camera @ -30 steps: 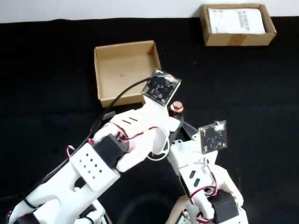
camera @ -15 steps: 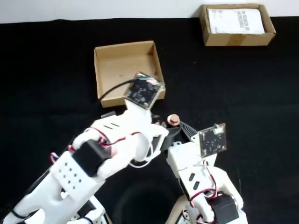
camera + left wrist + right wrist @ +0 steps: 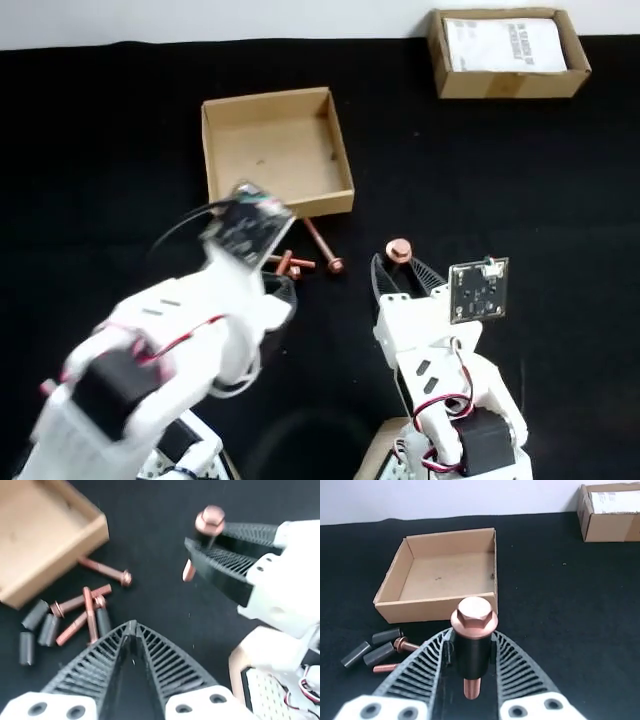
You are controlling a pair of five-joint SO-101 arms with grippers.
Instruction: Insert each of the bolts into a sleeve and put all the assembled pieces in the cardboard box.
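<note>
- The right gripper (image 3: 470, 639) is holding one assembled piece (image 3: 471, 652). Its fingers are pressing on the dark sleeve from both sides, and the copper bolt is sitting inside the sleeve.
- The assembled piece is standing roughly upright in the grasp. The hexagonal head is pointing up and the tip of the shank is coming out below the sleeve, above the black table (image 3: 520, 200).
- The cardboard box (image 3: 345, 170) is lying open, with nothing visible inside. From the right fingers it is lying ahead and toward the side of the left arm, near but not touching.
- Because the right arm is carrying the piece, I judge that it must travel over the near wall of the box, and the upright long axis is suiting a simple drop.
- The left gripper (image 3: 131, 626) is hanging with its fingers closed together on nothing, well above the loose parts.
- Several loose bolts (image 3: 102, 570) and sleeves (image 3: 45, 625) are lying flat on the table just beside the box's near wall, so more pairs are waiting for assembly.
</note>
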